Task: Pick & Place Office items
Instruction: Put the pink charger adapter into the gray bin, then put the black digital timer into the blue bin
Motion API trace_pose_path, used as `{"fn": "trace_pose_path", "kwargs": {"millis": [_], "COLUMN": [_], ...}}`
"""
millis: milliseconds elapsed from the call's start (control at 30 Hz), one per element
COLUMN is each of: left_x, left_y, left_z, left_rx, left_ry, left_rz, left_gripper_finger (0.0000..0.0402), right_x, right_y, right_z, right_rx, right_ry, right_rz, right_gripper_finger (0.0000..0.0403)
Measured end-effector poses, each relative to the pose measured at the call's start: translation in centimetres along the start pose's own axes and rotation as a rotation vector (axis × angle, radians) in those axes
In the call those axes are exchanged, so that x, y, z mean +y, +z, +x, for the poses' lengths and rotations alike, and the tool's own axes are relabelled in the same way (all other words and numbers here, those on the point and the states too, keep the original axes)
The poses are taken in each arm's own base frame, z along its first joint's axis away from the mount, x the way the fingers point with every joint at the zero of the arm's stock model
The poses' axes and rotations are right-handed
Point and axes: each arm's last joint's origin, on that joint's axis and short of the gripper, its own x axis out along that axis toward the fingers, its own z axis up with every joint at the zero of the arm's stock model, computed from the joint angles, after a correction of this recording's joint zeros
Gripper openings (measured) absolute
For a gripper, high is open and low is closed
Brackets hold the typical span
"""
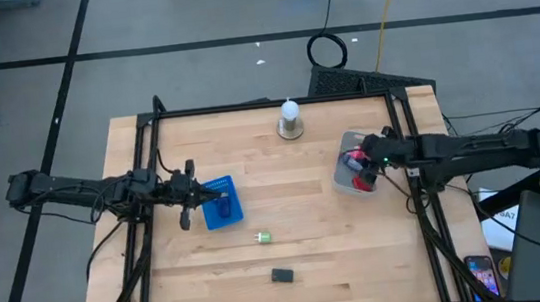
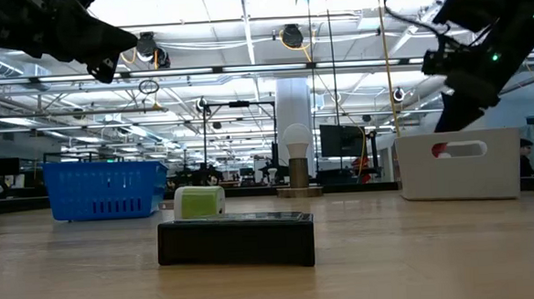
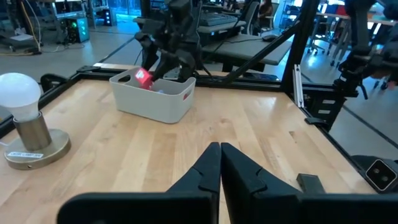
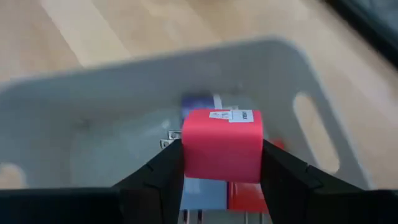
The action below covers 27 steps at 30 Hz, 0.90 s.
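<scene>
No readable text anywhere; the white labels (image 4: pixel 230 116) on the red block (image 4: pixel 221 152) and the lamp's base are illegible.

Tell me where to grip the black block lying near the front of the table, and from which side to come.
Come straight down on the black block and pinch across its two long sides at mid-length. It lies flat, low and long, so the narrow width suits the hand best. The green piece lies apart from it, so nothing looks likely to block the descent.

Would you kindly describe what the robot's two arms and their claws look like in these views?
Both arms are dark, near black, slim and jointed, with black cables running along them. The left claw ends in two matte black fingers that taper to points. The right claw has similar black, angular fingers. Small green indicator lights glow on the right arm near its wrist. I cannot make out any lettering or markings on either arm.
</scene>
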Motion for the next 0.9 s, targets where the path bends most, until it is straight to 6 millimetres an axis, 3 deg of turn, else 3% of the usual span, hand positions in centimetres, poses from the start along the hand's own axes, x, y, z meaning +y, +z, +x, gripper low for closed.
{"fn": "trace_pose_path", "kwargs": {"millis": [433, 733, 900], "left_x": [0.0, 0.0, 0.0], "left_y": [-0.2, -0.3, -0.3], "left_z": [0.0, 0.0, 0.0], "left_rx": [0.023, 0.028, 0.029], "left_ry": [0.001, 0.002, 0.002], "left_rz": [-0.009, -0.025, -0.031], "left_gripper_finger": [0.0010, 0.0021, 0.0021], "right_x": [-0.9, -0.8, -0.7], "right_y": [0.1, 0.3, 0.9], "right_z": [3.2, 3.0, 1.9], "right_rx": [0.175, 0.147, 0.048], "right_ry": [-0.081, -0.019, 0.036], "right_rz": [0.034, 0.016, 0.034], "right_gripper_finger": [0.0160, 0.0288, 0.0313]}}
